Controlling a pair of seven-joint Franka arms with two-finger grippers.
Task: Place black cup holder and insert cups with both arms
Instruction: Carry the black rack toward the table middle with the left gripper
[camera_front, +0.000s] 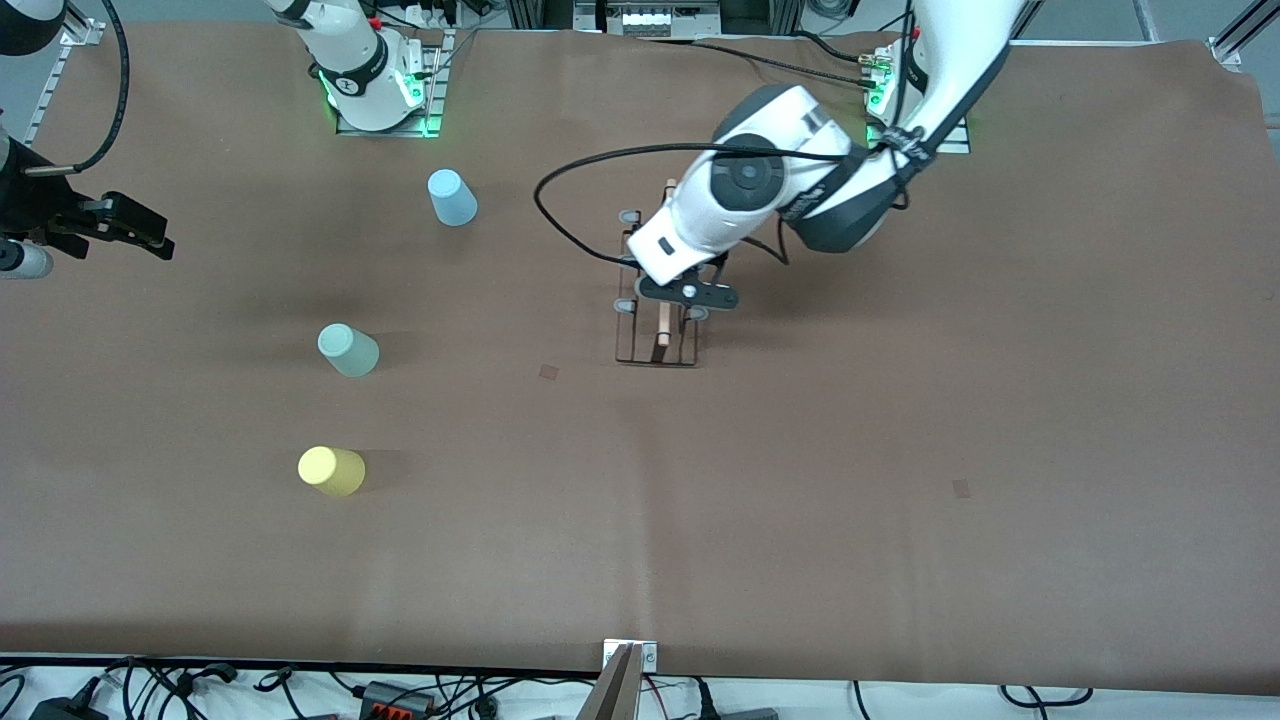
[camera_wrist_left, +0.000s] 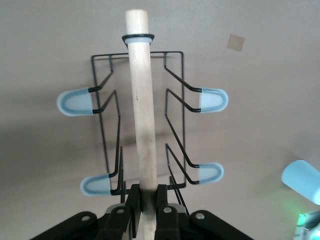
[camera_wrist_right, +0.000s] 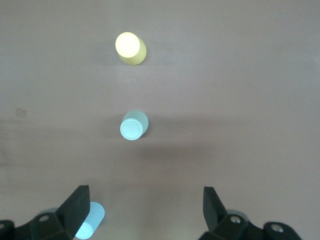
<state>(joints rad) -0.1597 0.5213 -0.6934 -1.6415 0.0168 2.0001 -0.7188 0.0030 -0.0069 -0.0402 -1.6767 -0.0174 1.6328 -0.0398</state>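
Left wrist view: left tool (camera_wrist_left: 145, 202) clamped on rod (camera_wrist_left: 141, 110) of holder (camera_front: 657, 320), mid-worktop. Light, stiff wire; grip rod only. Right tool (camera_wrist_right: 145, 205) wide open, empty, waiting over cups (camera_front: 348, 350). Light, slippery; grip sides.

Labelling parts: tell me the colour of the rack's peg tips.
Light blue peg tips, clearest in the left wrist view.

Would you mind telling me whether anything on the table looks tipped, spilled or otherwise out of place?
Nothing stands out. The light blue cup, mint green cup and yellow cup stand apart, mouth down. The left gripper clamps the black cup holder by its wooden rod.
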